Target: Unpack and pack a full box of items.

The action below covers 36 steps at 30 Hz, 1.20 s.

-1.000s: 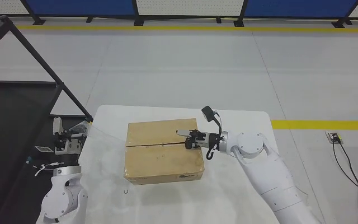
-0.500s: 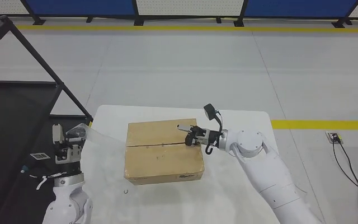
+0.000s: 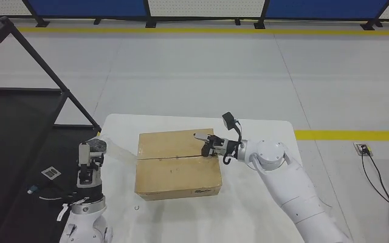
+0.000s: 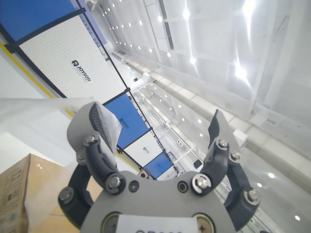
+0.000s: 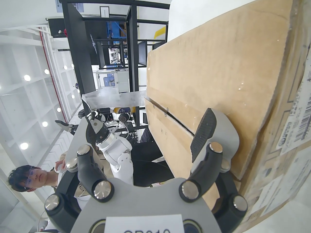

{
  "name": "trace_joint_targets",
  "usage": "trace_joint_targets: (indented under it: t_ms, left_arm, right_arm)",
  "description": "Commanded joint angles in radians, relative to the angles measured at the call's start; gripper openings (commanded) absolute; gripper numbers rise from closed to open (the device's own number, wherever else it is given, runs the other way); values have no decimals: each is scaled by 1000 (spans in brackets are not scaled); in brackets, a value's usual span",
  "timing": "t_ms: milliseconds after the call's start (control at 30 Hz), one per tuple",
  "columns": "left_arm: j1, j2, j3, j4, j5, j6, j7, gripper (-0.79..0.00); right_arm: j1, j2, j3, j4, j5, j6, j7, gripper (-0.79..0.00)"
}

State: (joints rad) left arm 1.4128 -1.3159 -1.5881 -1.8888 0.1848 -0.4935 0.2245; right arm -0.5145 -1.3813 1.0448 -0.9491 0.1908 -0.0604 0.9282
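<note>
A closed cardboard box sits mid-table, its top seam running lengthwise. My right gripper is open at the seam's right end. In the right wrist view this gripper has one finger resting on the box top beside the seam. My left gripper stands off the box's left end, pointing upward and open. A strip of clear tape stretches from it to the box. In the left wrist view the tape clings to one pad of that gripper, with a box corner below.
The white table has bare room in front of and to the right of the box. A small ring lies near the box's front left corner. A black frame stands to the left of the table.
My left gripper has swung from beyond the table's left edge toward the box and turned upward, the tape strip trailing from it. The right gripper has shifted slightly along the seam.
</note>
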Motion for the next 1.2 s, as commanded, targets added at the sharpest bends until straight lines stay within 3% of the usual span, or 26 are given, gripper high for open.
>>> trace_joint_targets:
  t_ms: [0, 600, 1167]
  left_arm:
    - [-3, -2, 23, -5, 62, 3, 2, 0]
    - [-79, -12, 191, 13, 354, 84, -112, 0]
    - [-127, -12, 261, 45, 456, 118, -227, 0]
  right_arm:
    - [2, 0, -1, 5, 2, -1, 1, 0]
    - [-11, 8, 11, 4, -3, -1, 10, 0]
    - [-87, 36, 64, -116, -24, -35, 18, 0]
